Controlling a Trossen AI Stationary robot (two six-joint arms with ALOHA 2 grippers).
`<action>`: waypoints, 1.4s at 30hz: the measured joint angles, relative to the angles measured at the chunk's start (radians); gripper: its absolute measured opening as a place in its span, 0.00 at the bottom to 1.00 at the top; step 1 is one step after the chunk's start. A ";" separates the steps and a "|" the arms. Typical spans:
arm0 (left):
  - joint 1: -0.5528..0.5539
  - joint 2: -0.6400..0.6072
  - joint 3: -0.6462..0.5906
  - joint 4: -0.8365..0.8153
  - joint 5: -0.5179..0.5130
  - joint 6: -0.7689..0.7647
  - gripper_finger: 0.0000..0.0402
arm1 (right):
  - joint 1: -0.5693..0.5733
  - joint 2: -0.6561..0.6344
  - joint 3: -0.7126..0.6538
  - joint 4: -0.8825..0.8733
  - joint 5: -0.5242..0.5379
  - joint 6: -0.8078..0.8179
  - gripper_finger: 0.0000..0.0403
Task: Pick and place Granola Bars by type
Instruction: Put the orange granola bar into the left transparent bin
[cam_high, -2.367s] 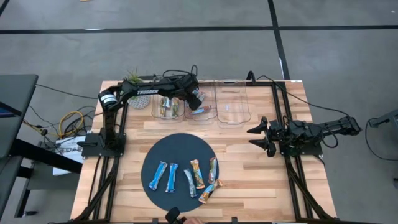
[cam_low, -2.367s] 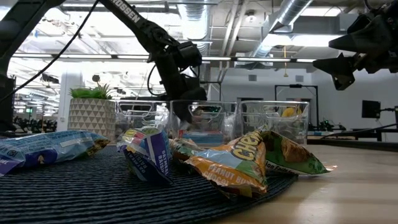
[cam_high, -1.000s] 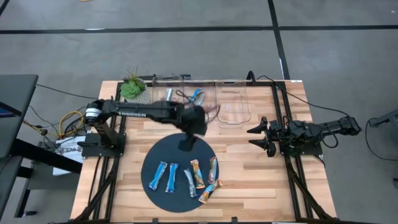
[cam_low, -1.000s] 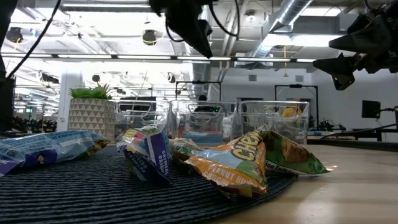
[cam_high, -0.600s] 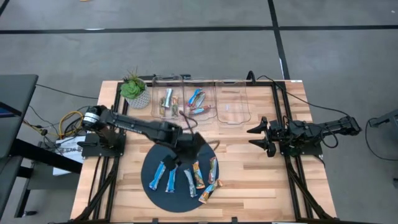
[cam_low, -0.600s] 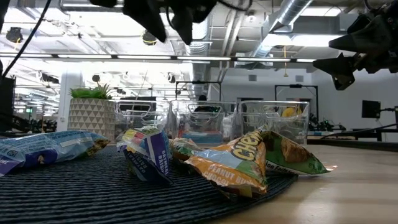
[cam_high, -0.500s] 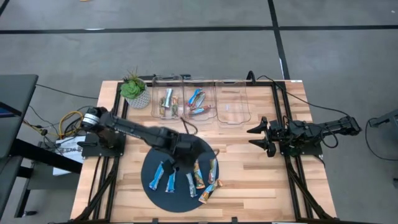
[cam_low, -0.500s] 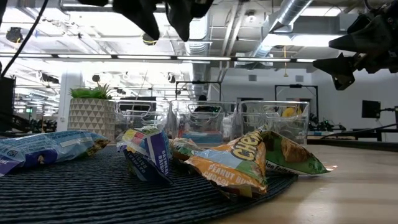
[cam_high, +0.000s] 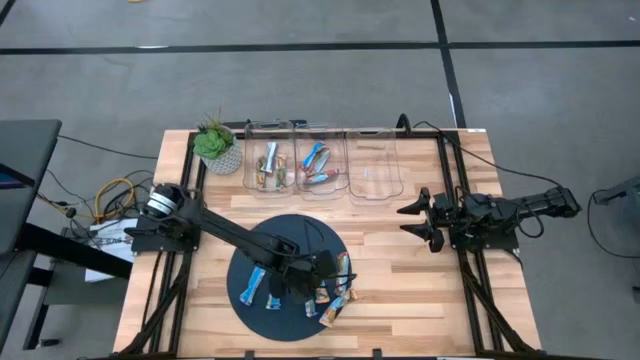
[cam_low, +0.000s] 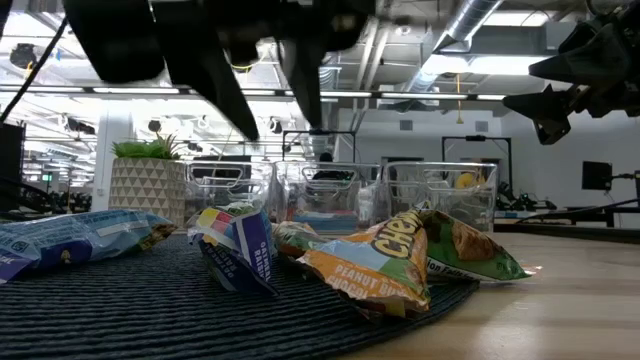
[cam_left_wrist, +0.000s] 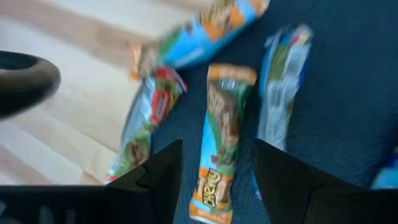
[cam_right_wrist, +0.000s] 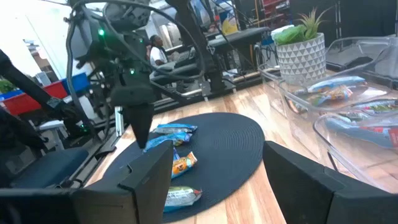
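Observation:
Several granola bars lie on the round dark mat (cam_high: 262, 240). My left gripper (cam_high: 318, 268) hangs open over them, fingers pointing down, a little above the wrappers in the low view (cam_low: 265, 100). In the left wrist view its fingers (cam_left_wrist: 163, 177) stand on either side of a tan and orange bar (cam_left_wrist: 221, 143) without touching it. A blue and silver bar (cam_left_wrist: 283, 87), a red and green one (cam_left_wrist: 146, 124) and a blue and orange one (cam_left_wrist: 199, 34) lie around it. Two blue bars (cam_high: 252, 284) lie farther left. My right gripper (cam_high: 413, 221) waits open above the table's right part.
Three clear bins (cam_high: 375, 165) stand in a row at the far edge; the left one (cam_high: 266, 165) and the middle one (cam_high: 320, 165) hold bars. A potted plant (cam_high: 212, 145) stands left of them. Bare wood (cam_high: 385, 265) lies between the mat and my right arm.
My left gripper has swung from above the mat's far edge toward the near edge and come down over the bars, staying open. The bars have not moved.

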 joint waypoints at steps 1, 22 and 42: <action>0.000 0.015 0.000 0.009 -0.015 0.000 0.45 | 0.000 0.000 0.000 -0.002 0.000 0.000 0.60; 0.018 0.155 -0.008 0.077 -0.078 0.032 0.45 | 0.000 -0.002 0.000 -0.002 -0.001 0.000 0.60; 0.029 0.155 -0.011 0.069 -0.047 -0.039 0.17 | 0.000 -0.001 0.000 -0.001 0.001 0.000 0.60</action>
